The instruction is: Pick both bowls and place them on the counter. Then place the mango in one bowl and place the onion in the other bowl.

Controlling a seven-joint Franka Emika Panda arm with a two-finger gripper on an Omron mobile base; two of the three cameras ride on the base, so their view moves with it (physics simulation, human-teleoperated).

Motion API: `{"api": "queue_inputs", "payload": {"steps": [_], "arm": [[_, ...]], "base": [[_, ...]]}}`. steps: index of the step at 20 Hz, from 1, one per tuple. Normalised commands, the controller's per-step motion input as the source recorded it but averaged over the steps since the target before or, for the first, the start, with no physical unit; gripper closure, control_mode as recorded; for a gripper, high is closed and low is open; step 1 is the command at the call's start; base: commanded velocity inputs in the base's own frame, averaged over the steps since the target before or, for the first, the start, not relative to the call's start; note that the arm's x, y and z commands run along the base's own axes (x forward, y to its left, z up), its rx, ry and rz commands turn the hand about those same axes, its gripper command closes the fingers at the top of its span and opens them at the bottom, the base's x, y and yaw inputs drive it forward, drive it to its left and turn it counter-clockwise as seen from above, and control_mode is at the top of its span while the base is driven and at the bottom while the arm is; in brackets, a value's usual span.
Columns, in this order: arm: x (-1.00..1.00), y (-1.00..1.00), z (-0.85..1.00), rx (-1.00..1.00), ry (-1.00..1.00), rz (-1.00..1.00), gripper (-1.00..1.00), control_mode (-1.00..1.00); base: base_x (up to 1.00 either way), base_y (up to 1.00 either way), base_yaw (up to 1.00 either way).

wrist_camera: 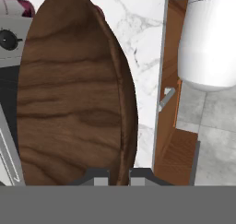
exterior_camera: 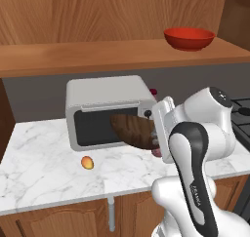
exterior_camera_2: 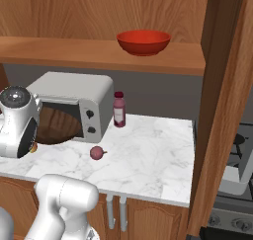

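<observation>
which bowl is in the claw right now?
The dark brown wooden bowl, clamped at its rim by the claw in front of the microwave. The red bowl sits on the wooden shelf.

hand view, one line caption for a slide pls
Jaws pinch the rim of the dark brown wood-grained bowl, held on edge over the white marble counter.

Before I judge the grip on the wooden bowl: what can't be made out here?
- Gripper: fingertips cut off by the hand view's bottom edge.
- Brown bowl: far rim behind the arm.
- Mango: mostly behind the arm, right base view.
</observation>
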Motion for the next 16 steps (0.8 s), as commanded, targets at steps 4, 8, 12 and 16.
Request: {"api": "queue_inputs", "payload": {"steps": [4, 8, 12, 16], "arm": [[0.32, 0.25, -0.39, -0.08, 0.00, -0.03, 1.00, -1.00], [0.24, 0.27, -0.36, -0.11, 0.01, -0.07, 1.00, -1.00], [0.09, 0.14, -0.38, -0.10, 0.01, -0.11, 1.00, -1.00], [0.11, 0.11, -0.39, -0.06, 0.01, -0.11, 1.00, -1.00]], "base": [[0.00, 0.00, 0.00], [0.00, 0.00, 0.00], [0.00, 0.00, 0.00], [0.00, 0.00, 0.00]]}}
